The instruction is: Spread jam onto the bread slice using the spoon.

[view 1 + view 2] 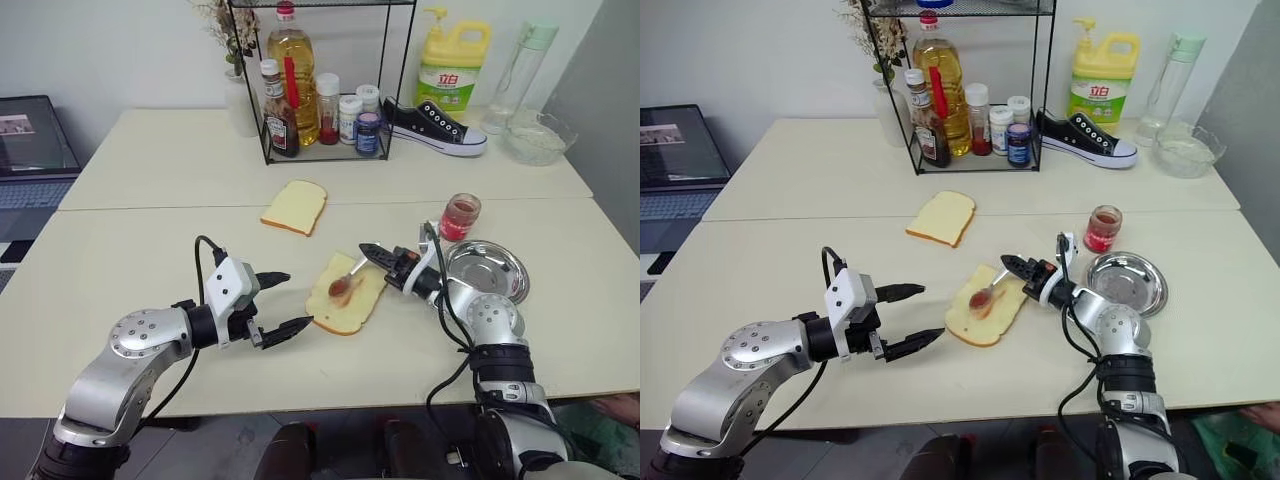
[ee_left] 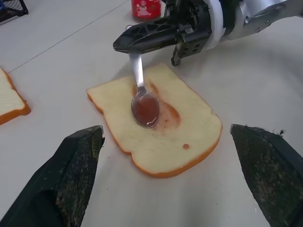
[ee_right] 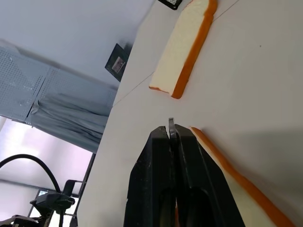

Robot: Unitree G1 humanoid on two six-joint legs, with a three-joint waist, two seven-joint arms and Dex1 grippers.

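Near the centre of the frame the bread slice [image 1: 347,295] lies flat on the tabletop [image 1: 150,250], a reddish smear across its middle. The right gripper [image 1: 372,251], fingers pressed together, pinches the thin handle of the spoon [image 1: 345,281], whose red-coated bowl rests on the smear. The left gripper [image 1: 290,301] hovers at lower left of the slice, fingers spread wide and empty. The jam [image 1: 460,216] jar (clear glass) stands right of centre, beside a round steel dish [image 1: 487,271]; a smaller clean slice [image 1: 295,207] lies above centre
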